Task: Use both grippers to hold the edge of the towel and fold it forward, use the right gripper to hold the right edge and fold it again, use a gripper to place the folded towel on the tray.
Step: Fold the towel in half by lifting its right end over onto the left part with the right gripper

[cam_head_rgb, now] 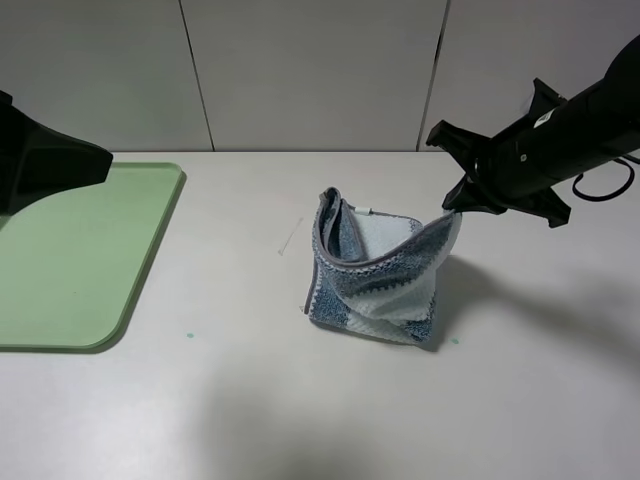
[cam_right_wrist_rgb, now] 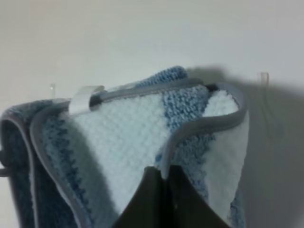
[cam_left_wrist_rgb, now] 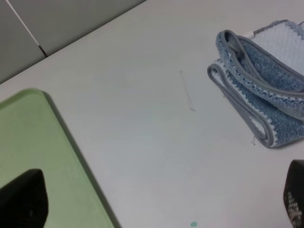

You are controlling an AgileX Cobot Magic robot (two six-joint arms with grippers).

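The towel (cam_head_rgb: 375,285) looks to be partway through its second fold; its right edge is raised off the bench (cam_head_rgb: 300,420), and the right fingers (cam_right_wrist_rgb: 156,190) are clamped together on its grey trim (cam_right_wrist_rgb: 209,126); the rest sags below them in a loose, half-standing bundle. To finish the fold well, the held edge should probably travel across the bundle and away from the arm's side, low over the resting layers, so the raised flap lies flat instead of toppling the heap; the fingers have only a thin bite of trim, so a slow, level sweep would guard against slipping; release is best left until edge meets edge. The towel is thick and waffle-textured, striped white and blue-grey; a small pale tag (cam_right_wrist_rgb: 84,97) sits beyond the fingertips. The left fingers (cam_left_wrist_rgb: 26,199) stand wide apart and hold nothing; one hangs over the green tray (cam_head_rgb: 90,250), well apart from the towel.
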